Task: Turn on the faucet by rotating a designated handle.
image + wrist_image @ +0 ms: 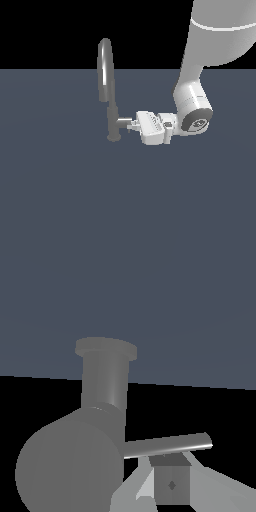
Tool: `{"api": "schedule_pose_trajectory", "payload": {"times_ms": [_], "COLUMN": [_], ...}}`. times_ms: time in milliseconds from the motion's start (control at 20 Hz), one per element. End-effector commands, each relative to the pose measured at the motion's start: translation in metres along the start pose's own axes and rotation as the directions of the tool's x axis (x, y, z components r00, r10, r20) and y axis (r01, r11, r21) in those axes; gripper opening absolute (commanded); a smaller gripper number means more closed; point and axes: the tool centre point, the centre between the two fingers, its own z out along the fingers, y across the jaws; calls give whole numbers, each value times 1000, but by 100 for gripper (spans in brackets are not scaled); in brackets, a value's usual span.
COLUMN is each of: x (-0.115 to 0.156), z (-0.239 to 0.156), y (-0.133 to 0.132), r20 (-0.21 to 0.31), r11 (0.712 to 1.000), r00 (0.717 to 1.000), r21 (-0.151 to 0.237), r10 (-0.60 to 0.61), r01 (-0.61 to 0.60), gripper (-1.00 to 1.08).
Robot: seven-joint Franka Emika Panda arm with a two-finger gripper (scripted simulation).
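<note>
The grey faucet [113,117] stands on the floor, with its arched spout [105,62] rising above the vertical body. A short side stub [123,120] points toward the exterior view's right. My gripper [131,125] lies level at the tip of that stub, fingers together and holding nothing. In the wrist view the stub's round end [70,468] fills the near corner and the faucet body [105,381] runs behind it. The thin handle [167,445] juts out from the stub, right beside my gripper [171,476]. I cannot tell whether they touch.
The white arm [192,102] comes down from the exterior view's upper right. The dark blue-grey floor [75,200] spreads all around the faucet.
</note>
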Motion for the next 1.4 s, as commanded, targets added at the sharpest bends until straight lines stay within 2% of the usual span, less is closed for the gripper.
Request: {"api": "schedule_pose_trajectory", "payload": {"times_ms": [0,350,400,1350], "x": [23,48,9,68], "z": [0,0,-4,-1], "y": [5,4,-9,-22], "r20": [-3,-4,4,-4], "r11": [1000,999,1000,999], "r00": [1000,999,1000,999], "r21": [5,7,-7,7], "r10": [29,46,-12,47], "r01": [-29,-46,12,-47], "gripper": [-100,-100,-100,-100]}}
